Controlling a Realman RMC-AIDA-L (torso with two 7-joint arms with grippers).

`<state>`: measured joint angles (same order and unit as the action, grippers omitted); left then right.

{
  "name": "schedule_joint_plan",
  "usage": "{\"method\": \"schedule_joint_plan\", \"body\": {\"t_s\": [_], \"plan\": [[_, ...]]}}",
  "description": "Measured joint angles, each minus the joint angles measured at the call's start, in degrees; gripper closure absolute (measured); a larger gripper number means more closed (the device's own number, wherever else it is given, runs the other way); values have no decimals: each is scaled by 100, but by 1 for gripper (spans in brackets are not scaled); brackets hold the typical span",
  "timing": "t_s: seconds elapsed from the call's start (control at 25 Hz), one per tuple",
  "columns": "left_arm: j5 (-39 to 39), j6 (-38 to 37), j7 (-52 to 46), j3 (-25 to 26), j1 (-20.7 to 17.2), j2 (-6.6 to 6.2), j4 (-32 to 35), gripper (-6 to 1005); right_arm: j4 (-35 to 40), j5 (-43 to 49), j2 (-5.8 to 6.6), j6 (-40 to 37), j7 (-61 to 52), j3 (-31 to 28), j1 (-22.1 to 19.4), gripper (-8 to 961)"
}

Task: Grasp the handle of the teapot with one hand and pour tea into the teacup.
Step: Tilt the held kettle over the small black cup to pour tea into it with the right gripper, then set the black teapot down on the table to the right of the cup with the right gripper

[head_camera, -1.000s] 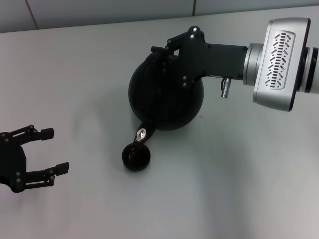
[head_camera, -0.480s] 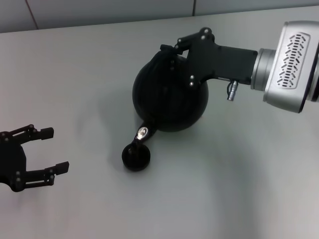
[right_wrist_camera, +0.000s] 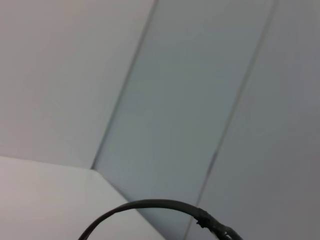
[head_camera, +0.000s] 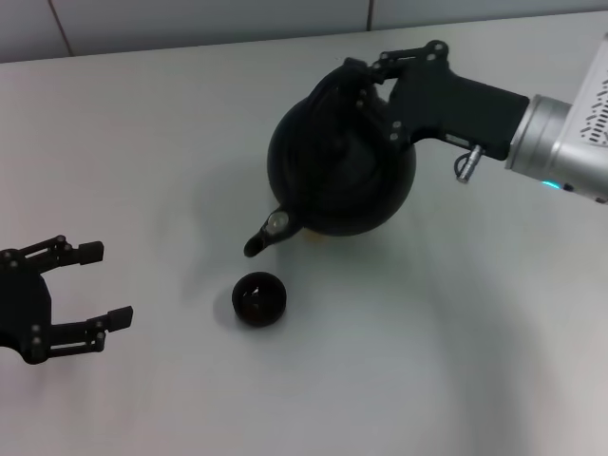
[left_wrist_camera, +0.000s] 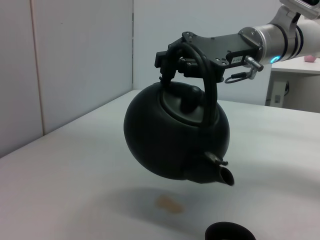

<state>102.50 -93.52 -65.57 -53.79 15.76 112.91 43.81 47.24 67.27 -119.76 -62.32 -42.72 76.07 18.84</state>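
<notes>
The round black teapot (head_camera: 342,176) hangs above the table, tilted with its silver-tipped spout (head_camera: 271,228) pointing down and forward. My right gripper (head_camera: 366,74) is shut on the top of the arched handle (head_camera: 332,95). The left wrist view shows the teapot (left_wrist_camera: 175,140) in the air, the handle (left_wrist_camera: 205,80) in the right gripper (left_wrist_camera: 175,57), and the spout (left_wrist_camera: 220,172) above and behind the teacup (left_wrist_camera: 230,232). The small black teacup (head_camera: 259,297) stands on the table just in front of the spout. My left gripper (head_camera: 106,286) is open and empty at the near left. The right wrist view shows mostly grey wall, with a bit of the handle (right_wrist_camera: 150,205) at the bottom.
The white table (head_camera: 456,361) reaches back to a grey wall (head_camera: 190,19). A small yellowish stain (left_wrist_camera: 167,203) lies on the table under the teapot. A white piece of furniture (left_wrist_camera: 295,90) stands beyond the table.
My right arm has drawn back and to the right with the teapot. The spout, which was over the teacup, now sits behind it. My left gripper has not moved.
</notes>
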Motion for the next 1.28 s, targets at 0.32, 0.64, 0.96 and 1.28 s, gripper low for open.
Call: {"method": "schedule_joint_plan", "body": {"t_s": [0.32,0.64,0.96,1.28], "plan": [[7,0,-2,0,9,16,10,136,-882,-1442,36,-25,-4,-76,-61,854],[7,0,-20,0,9,20,22,136,-1365,-1941,40,-28,-30,-167,-139,855],[6,-3,-8,0,22,20,22,136,-1737,-1951,41,17,-72,-325,-76,854],[6,-26,-5,-5,-19,24,22,135,-1880,-1954,42,45,-62,-325,-65,855]]}}
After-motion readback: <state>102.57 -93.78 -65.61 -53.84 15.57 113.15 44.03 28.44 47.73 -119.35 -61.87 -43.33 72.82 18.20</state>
